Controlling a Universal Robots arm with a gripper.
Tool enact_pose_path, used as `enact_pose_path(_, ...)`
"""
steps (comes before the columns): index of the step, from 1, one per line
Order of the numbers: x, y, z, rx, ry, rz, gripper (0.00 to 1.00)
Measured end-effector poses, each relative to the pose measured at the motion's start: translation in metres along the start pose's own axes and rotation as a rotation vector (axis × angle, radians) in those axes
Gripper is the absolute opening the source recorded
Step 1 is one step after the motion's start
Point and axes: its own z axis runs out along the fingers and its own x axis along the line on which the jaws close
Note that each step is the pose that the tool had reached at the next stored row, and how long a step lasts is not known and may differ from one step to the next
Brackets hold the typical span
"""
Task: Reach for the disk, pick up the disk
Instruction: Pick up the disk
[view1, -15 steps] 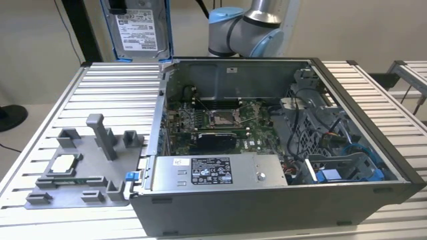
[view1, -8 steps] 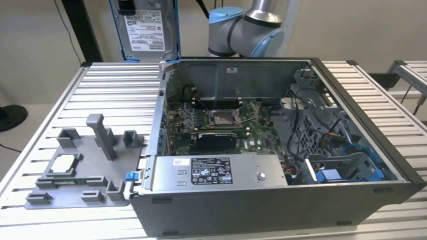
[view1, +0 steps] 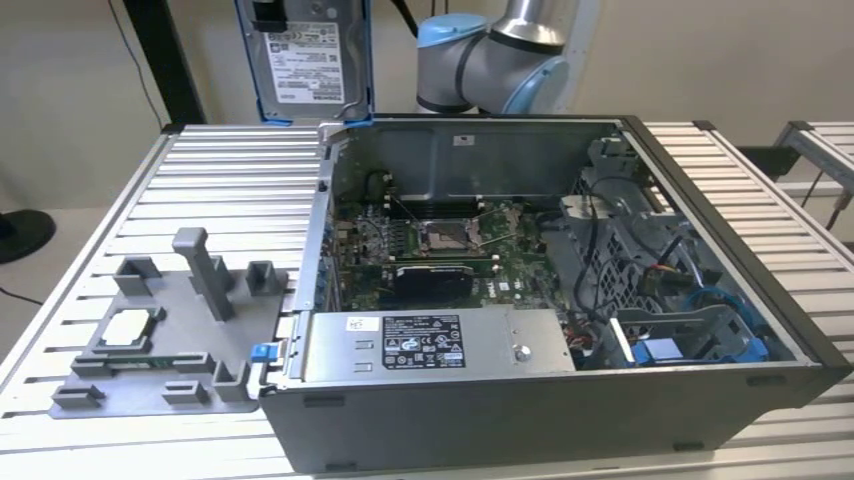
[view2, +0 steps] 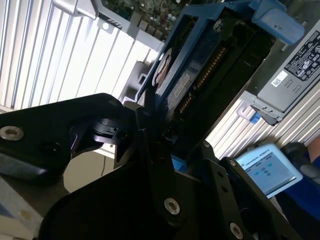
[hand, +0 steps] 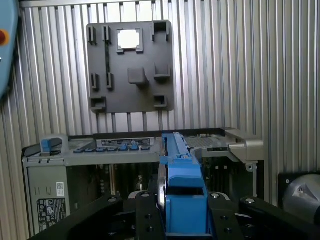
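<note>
Hanging above the computer case (view1: 507, 420), the disk (view1: 304, 60) stands upright, long axis vertical — jaws clamped on its blue frame.

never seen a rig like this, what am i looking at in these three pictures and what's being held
This is a grey-and-blue jointed robot arm working over a ribbed aluminium table. The exterior view comes from a camera standing off the arm; both wrist views come from cameras riding on the arm. On the table sit an open grey metal computer case and a grey plastic holder plate carrying a small square white-topped chip. The arm's black pincer is shut on the flat silver-grey metal disk, a hard drive with a white label in a bright blue plastic frame, held upright in the air above the table.
</note>
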Motion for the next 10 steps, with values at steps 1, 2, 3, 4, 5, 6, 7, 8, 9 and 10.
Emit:
enact_pose_path(1,-0.0002,-0.0019,0.0002,0.0000,0.0000,0.000,0.00)
enact_pose_path(2,-0.0003,-0.0039,0.0003,0.0000,0.0000,0.000,0.00)
enact_pose_path(3,-0.0005,-0.0056,0.0004,-0.0001,0.0001,0.000,0.00)
enact_pose_path(4,-0.0006,-0.0074,0.0006,0.0000,0.0000,0.000,0.00)
enact_pose_path(5,-0.0007,-0.0091,0.0008,0.0000,0.0000,0.000,0.00)
enact_pose_path(6,-0.0009,-0.0108,0.0009,0.0000,0.0000,0.000,0.00)
enact_pose_path(7,-0.0010,-0.0124,0.0010,0.0000,0.0000,0.000,0.00)
enact_pose_path(8,-0.0011,-0.0143,0.0011,0.0000,0.0000,0.000,0.00)
enact_pose_path(9,-0.0012,-0.0161,0.0013,0.0000,0.0000,0.000,0.00)
enact_pose_path(10,-0.0014,-0.0180,0.0014,0.0000,0.0000,0.000,0.00)
